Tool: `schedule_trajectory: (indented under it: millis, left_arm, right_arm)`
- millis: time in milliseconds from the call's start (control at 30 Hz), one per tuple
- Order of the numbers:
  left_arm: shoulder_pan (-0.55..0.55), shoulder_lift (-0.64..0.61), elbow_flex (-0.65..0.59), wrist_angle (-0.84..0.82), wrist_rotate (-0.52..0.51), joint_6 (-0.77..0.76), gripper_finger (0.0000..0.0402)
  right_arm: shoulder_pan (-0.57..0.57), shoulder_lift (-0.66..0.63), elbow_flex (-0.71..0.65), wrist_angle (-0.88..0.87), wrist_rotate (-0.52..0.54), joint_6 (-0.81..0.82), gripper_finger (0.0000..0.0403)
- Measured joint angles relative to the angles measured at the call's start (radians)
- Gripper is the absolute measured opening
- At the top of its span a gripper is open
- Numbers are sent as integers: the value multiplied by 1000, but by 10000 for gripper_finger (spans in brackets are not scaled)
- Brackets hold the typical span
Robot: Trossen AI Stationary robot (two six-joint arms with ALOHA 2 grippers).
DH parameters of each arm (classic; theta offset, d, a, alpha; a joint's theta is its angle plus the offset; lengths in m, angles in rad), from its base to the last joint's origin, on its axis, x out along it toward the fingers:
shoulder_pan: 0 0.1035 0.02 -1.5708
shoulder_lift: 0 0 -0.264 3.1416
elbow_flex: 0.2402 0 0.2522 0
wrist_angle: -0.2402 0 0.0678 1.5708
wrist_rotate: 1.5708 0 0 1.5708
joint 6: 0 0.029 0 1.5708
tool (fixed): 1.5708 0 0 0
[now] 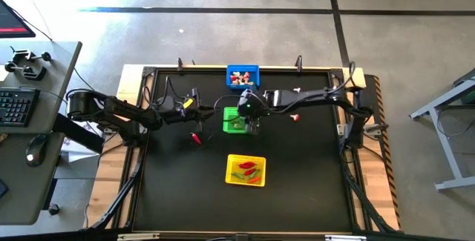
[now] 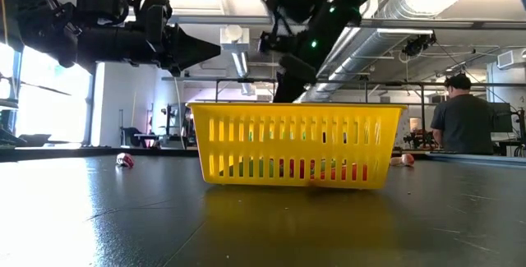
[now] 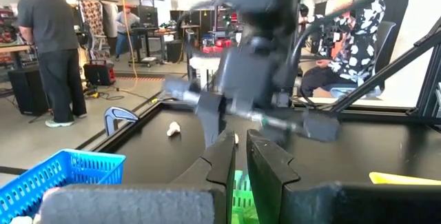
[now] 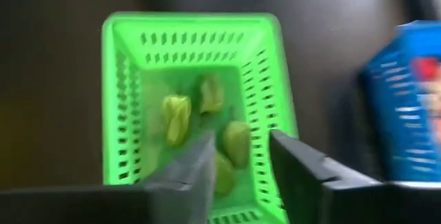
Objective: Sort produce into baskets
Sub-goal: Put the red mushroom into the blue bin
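Yellow basket (image 2: 294,145): it sits closest to the low camera, in the middle of the table. Red chillies and some green bits show through its mesh. From above, it (image 1: 246,170) is the basket nearest the front edge.
Left gripper (image 1: 199,101): it hangs over the table on the left, just beside the green basket. Its two fingers (image 3: 227,167) are pinched nearly together with only a thin gap between them. Nothing is held in them.
Red chilli (image 1: 196,139): one lies alone on the black table (image 1: 297,189), below the left gripper and left of the yellow basket.
Pink bit on the left (image 2: 124,159): a small piece lies on the table, left of the yellow basket in the low view.
Green basket (image 4: 196,100): it is in the middle of the table, between the blue basket and the yellow one. Four green leafy bits (image 4: 176,117) lie inside it.
Right gripper (image 4: 241,156): it hangs right above the green basket. Its fingers are spread apart and hold nothing. The leafy bits show in the gap between them.
Blue basket (image 1: 243,76): it sits at the back edge of the table. White-and-red mushroom bits are inside it.
Loose mushroom bit (image 1: 295,116): it lies on the table, right of the green basket, under the right arm.
Person (image 2: 465,115): someone in a dark shirt and cap stands in the room behind the table, on the right in the low view.
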Motion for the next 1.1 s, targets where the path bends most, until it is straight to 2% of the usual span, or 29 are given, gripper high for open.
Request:
schedule_trajectory:
  millis: [100,167,267,400,633,733,833,1000,1100]
  left_arm:
    - [0,0,0,-6,0,0,23]
    - [0,0,0,-10,0,0,23]
    - [0,0,0,-15,0,0,23]
    - [0,0,0,-15,0,0,23]
    - [0,0,0,-15,0,0,23]
    - [0,0,0,-14,0,0,23]
    - [0,0,0,-15,0,0,23]
    - [0,0,0,-15,1,0,23]
    - [0,0,0,-16,1,-1,23]
  right_arm:
    - [14,-85,-83,89,93,32,47]
    - [11,-166,-170,161,118,67,14]
    - [-2,-309,-323,258,153,171,20]
    - [-3,-491,-521,283,202,301,3]
    - [-7,-762,-742,127,241,660,1]
    - [-8,-817,-790,24,300,840,12]
    - [-9,-822,-824,-67,314,968,43]
    - [-6,-793,-872,-71,285,1058,131]
    - [-6,-765,-878,-63,299,1055,180]
